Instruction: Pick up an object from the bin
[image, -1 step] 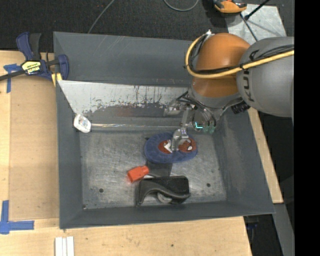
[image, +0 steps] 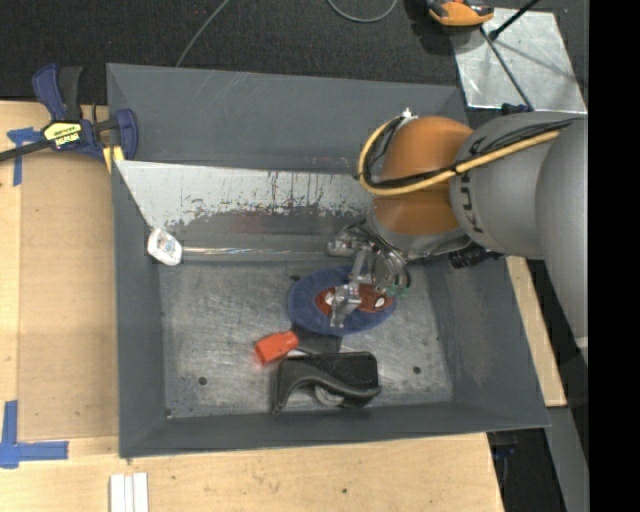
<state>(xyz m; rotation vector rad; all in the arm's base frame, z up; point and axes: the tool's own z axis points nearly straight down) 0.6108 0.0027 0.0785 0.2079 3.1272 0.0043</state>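
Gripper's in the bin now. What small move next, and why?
Probably ease straight down: the gripper hangs over the blue disc with a red centre at mid-bin, and the orange block and black shoe-like thing lie further toward the front, off that path.

The bin (image: 210, 320) floor is bare on the left — open passage, save a small white item (image: 164, 246) in the back-left corner. Centre is blocked: a blue disc (image: 305, 299) under the gripper (image: 347, 298), with an orange block (image: 275, 346) and a black shoe-like thing (image: 326, 380) crowding the front wall.
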